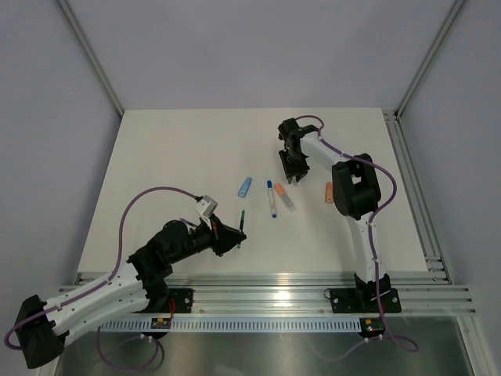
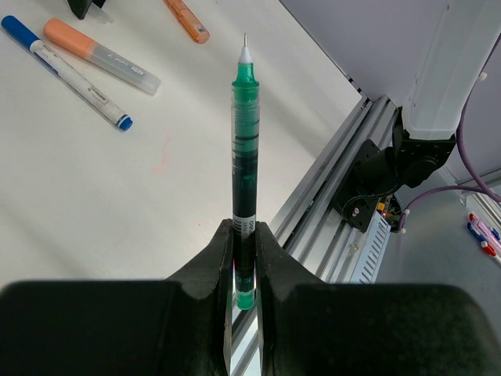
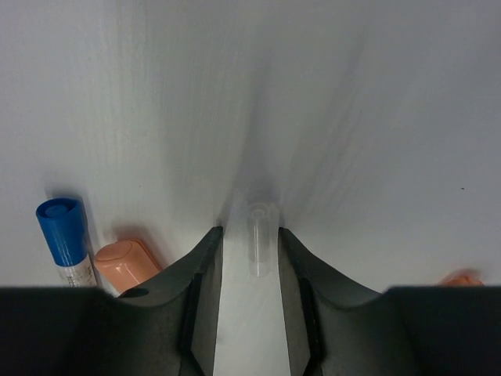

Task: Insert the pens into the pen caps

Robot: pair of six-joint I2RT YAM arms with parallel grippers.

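the left gripper (image 2: 244, 239) is pinching the green pen (image 2: 244, 141) by its rear end. its jaws are pressing tight on the barrel, and the fine tip is pointing away from the wrist, out over the table (image 1: 172, 157). the right gripper (image 3: 250, 235) is sitting low on the table with its jaws spread, straddling a clear cap (image 3: 262, 235) that is lying between them. a sliver of gap is showing on one side, so the cap is not looking gripped yet. a blue-ended pen (image 1: 272, 198) and an orange-ended pen (image 1: 284, 194) are lying just beside that gripper. a light blue cap (image 1: 245, 186) is lying a little further left, and an orange piece (image 1: 329, 192) (cap or pen, i cannot tell) is lying by the right arm.

the clear cap is probably feather-light, hard and slick, so it is likely going to skid or pop out if squeezed off-centre. taking it across its middle, leaving the mouth free, is looking safest. the green pen is stiff and light, but gripped so far back its tip is probably going to swing under any sideways push.
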